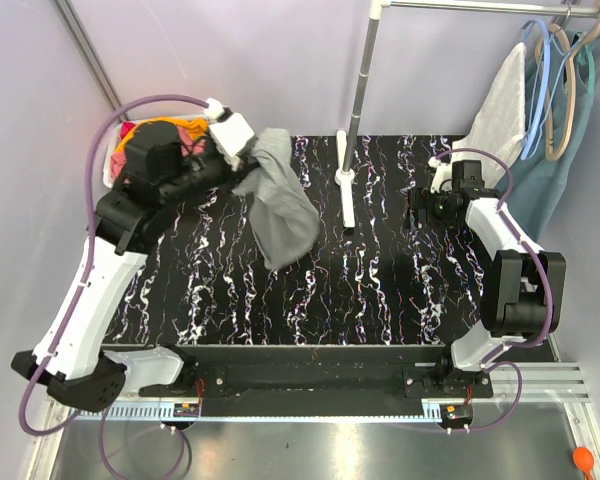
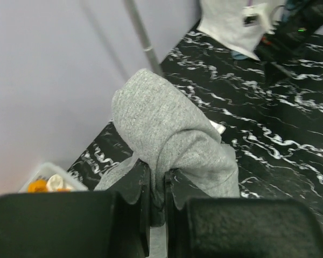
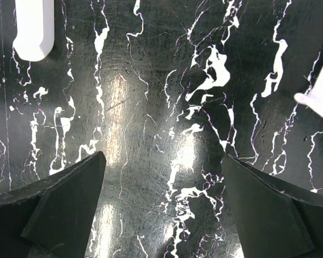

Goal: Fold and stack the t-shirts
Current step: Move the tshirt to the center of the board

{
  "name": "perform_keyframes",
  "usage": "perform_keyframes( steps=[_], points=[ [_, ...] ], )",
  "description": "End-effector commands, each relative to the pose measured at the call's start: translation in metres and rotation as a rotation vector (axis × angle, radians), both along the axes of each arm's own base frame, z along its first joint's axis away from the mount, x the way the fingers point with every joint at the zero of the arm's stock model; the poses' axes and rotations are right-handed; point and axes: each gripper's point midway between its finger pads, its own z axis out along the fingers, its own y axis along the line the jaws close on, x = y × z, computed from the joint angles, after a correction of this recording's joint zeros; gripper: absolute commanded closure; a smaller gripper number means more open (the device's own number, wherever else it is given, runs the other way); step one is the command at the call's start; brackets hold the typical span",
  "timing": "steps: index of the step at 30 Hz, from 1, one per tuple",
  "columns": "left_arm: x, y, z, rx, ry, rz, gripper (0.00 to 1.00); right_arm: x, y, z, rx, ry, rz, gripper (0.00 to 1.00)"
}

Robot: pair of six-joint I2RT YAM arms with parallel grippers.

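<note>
Grey t-shirt (image 1: 283,212) pinched in near-closed left gripper (image 2: 157,188), held raised, likely for spreading on table (image 1: 380,290). Right gripper (image 3: 161,204) kept wide open, empty, probably readied for second corner.

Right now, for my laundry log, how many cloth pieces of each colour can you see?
grey t-shirt, held by the left gripper: 1
orange t-shirt, partly hidden: 1
pink-red t-shirt, partly hidden: 1
off-white cloth: 2
teal-blue garment: 1
Total: at least 6

The left arm stretches forward and raised, its left gripper (image 2: 157,180) pinched tight on the grey t-shirt (image 2: 161,123). The right gripper (image 3: 164,161) points downward, jaws spread wide.
</note>
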Motion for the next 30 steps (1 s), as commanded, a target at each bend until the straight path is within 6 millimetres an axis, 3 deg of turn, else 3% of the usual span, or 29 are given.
perform_keyframes(
  steps=[1, 4, 7, 9, 10, 15, 18, 21, 22, 24, 25, 26, 29, 30],
  points=[
    [0.000, -0.035, -0.008, 0.032, -0.030, -0.042, 1.00, 0.009, 0.003, 0.012, 0.010, -0.034, 0.022, 0.00],
    [0.006, -0.046, -0.026, 0.074, -0.011, -0.035, 1.00, 0.008, 0.003, 0.010, 0.010, -0.028, 0.022, 0.00],
    [0.033, -0.034, -0.039, 0.116, -0.036, 0.100, 1.00, 0.008, 0.004, 0.011, 0.013, -0.028, 0.026, 0.00],
    [0.051, -0.018, -0.035, 0.135, -0.100, 0.222, 1.00, 0.007, 0.005, 0.009, 0.020, -0.021, 0.030, 0.00],
    [0.057, -0.013, -0.045, 0.155, -0.105, 0.262, 1.00, 0.007, 0.006, 0.008, 0.025, -0.017, 0.033, 0.00],
    [0.087, 0.032, -0.053, 0.232, -0.231, 0.543, 1.00, 0.003, 0.019, 0.012, 0.072, 0.001, 0.071, 0.00],
    [0.090, 0.057, -0.063, 0.280, -0.240, 0.623, 1.00, 0.001, 0.026, 0.011, 0.068, 0.009, 0.093, 0.00],
    [0.079, 0.076, -0.076, 0.343, -0.231, 0.648, 1.00, -0.001, 0.034, 0.010, 0.063, 0.022, 0.122, 0.00],
    [0.076, 0.081, -0.081, 0.380, -0.233, 0.647, 1.00, -0.006, 0.051, 0.007, 0.062, 0.037, 0.174, 0.00],
    [0.065, 0.091, -0.101, 0.453, -0.197, 0.642, 0.78, -0.011, 0.068, 0.005, 0.054, 0.057, 0.233, 0.00],
    [0.061, 0.095, -0.109, 0.489, -0.191, 0.638, 0.69, -0.017, 0.087, 0.000, 0.049, 0.078, 0.290, 0.00],
    [0.057, 0.100, -0.119, 0.529, -0.173, 0.641, 0.45, -0.022, 0.095, -0.003, 0.032, 0.093, 0.325, 0.00],
    [0.048, 0.117, -0.151, 0.640, -0.140, 0.665, 0.22, -0.033, 0.127, -0.013, -0.015, 0.114, 0.431, 0.00],
    [0.044, 0.122, -0.168, 0.682, -0.119, 0.664, 0.04, -0.034, 0.135, -0.013, -0.026, 0.106, 0.460, 0.00]
  ],
)
